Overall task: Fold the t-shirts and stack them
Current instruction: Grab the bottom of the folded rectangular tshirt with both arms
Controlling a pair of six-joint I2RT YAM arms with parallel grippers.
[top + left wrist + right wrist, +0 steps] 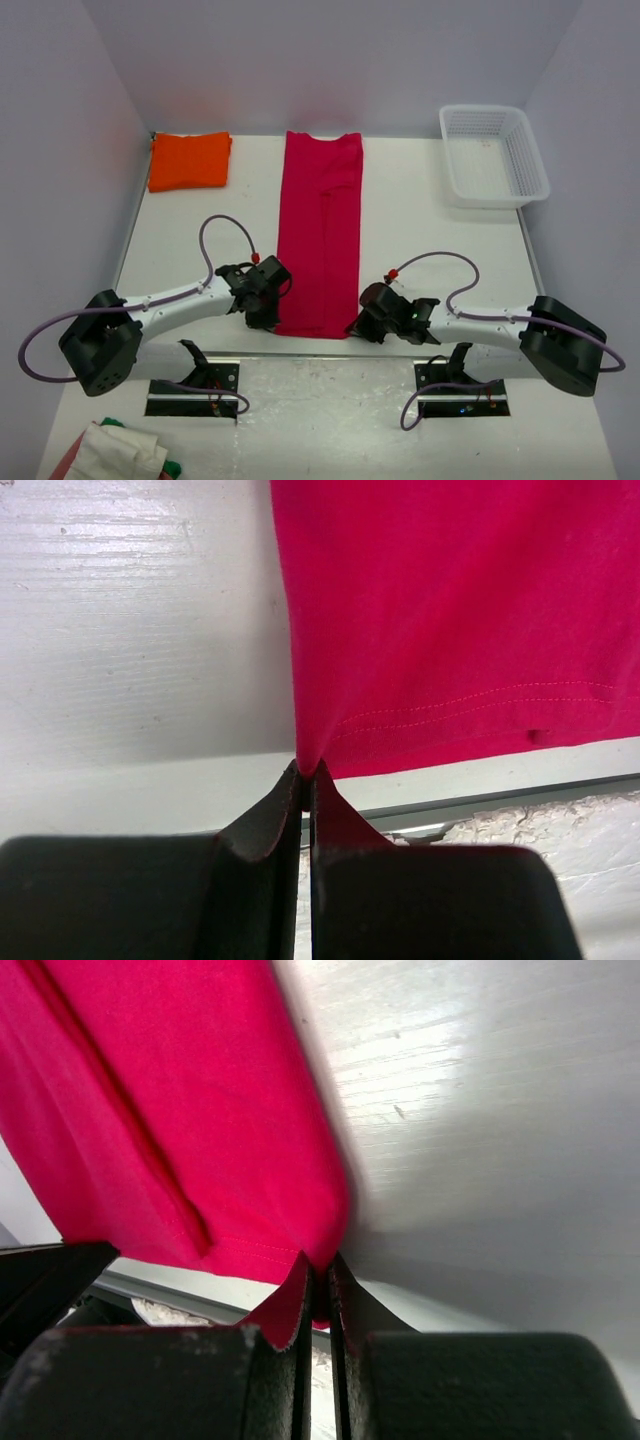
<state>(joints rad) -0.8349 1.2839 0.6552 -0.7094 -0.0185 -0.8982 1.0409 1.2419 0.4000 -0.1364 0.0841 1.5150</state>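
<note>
The red t-shirt (320, 235) is laid as 1 long narrow strip down the middle of the table (440, 260), with its hem at the near edge. The orange t-shirt (189, 160) is folded at the far left corner, well apart from it. The left gripper (305, 778) is clenched on the strip's near left corner and the right gripper (320, 1268) on its near right corner, with red cloth pinched between each pair of jaws.
</note>
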